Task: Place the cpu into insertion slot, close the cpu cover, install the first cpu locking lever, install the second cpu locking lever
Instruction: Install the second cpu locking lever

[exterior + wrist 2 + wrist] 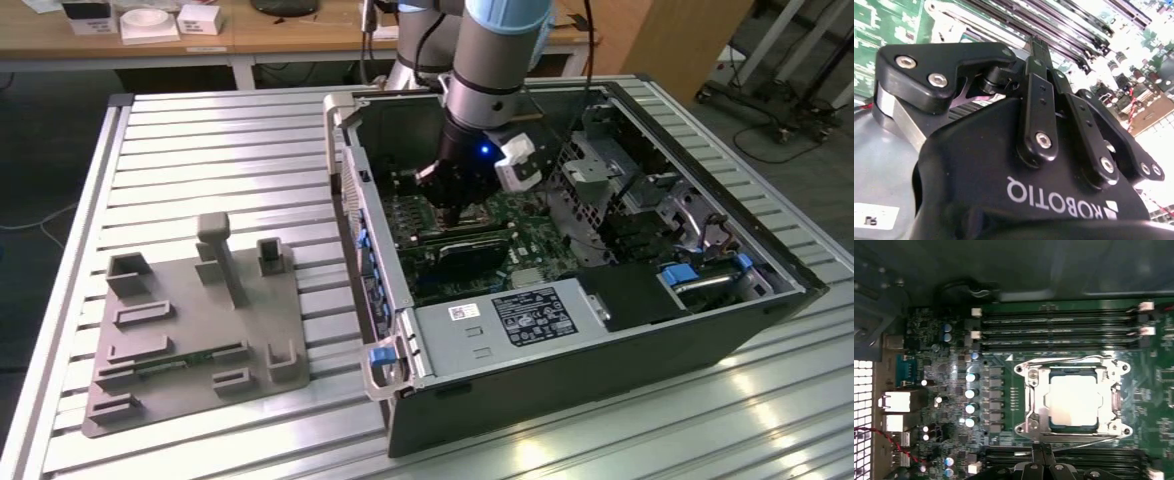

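Gripper (454,205) lowered inside open computer case (747,300) on slatted bench (200,160), above green motherboard (944,330). Fingers (1040,55) pressed together, grasping nothing visible. Cpu (1075,400) seated in insertion slot (1074,429); cpu cover (1035,397) closed flat around it. Locking lever (1079,443) lying along socket edge nearest the gripper.

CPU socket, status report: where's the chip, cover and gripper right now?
Gripper low inside the case, over the motherboard. Cpu seated in the insertion slot, cpu cover down around it. Nothing across the socket.
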